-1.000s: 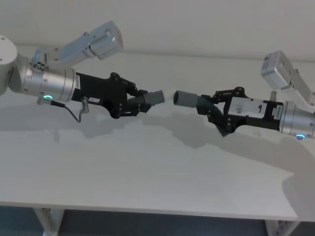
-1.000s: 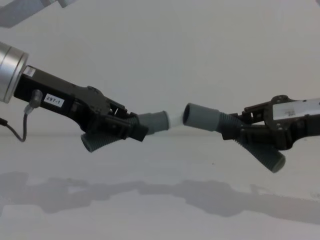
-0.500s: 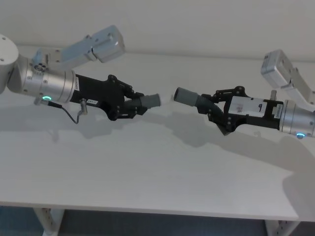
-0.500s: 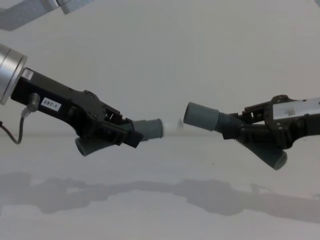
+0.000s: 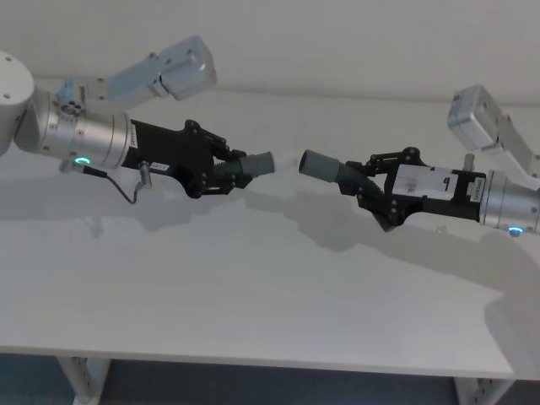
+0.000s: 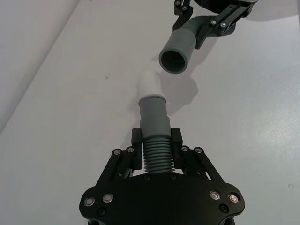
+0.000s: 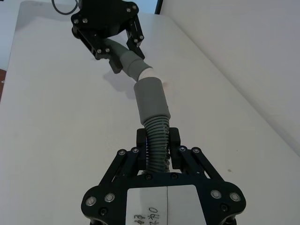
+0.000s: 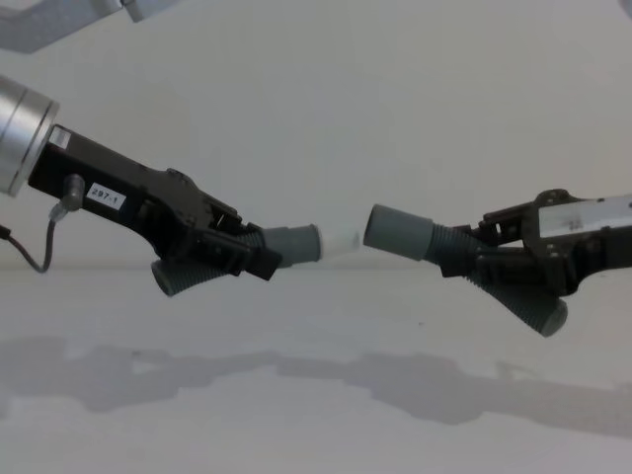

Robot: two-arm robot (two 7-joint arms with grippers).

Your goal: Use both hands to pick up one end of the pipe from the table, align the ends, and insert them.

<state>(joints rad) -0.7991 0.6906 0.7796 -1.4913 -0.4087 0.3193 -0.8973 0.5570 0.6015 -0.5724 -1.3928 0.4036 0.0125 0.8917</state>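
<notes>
Both pipe pieces hang above the white table [image 5: 253, 295]. My left gripper [image 5: 224, 169] [image 8: 247, 252] [image 6: 156, 138] is shut on the ribbed middle of one grey piece [image 6: 153, 117]. That piece's white spigot [image 8: 339, 238] [image 6: 150, 84] points toward the other arm. My right gripper [image 5: 364, 187] [image 8: 474, 259] [image 7: 158, 138] is shut on the ribs of the second piece. Its wide open cuff [image 8: 400, 232] [image 6: 178, 49] [image 7: 151, 98] faces the spigot. The two ends stand a short gap apart and do not touch. In the left wrist view the cuff's mouth sits a little off the spigot's line.
The table's front edge [image 5: 253, 364] runs across the bottom of the head view, with a wall behind the table. Each piece's loose bent tail [image 8: 538, 311] hangs below its gripper. A thin cable [image 8: 39, 259] loops under the left wrist.
The left gripper drew its piece back and down from the cuff's mouth, then rose and levelled again, bringing the white spigot back near the cuff. The right arm barely moved.
</notes>
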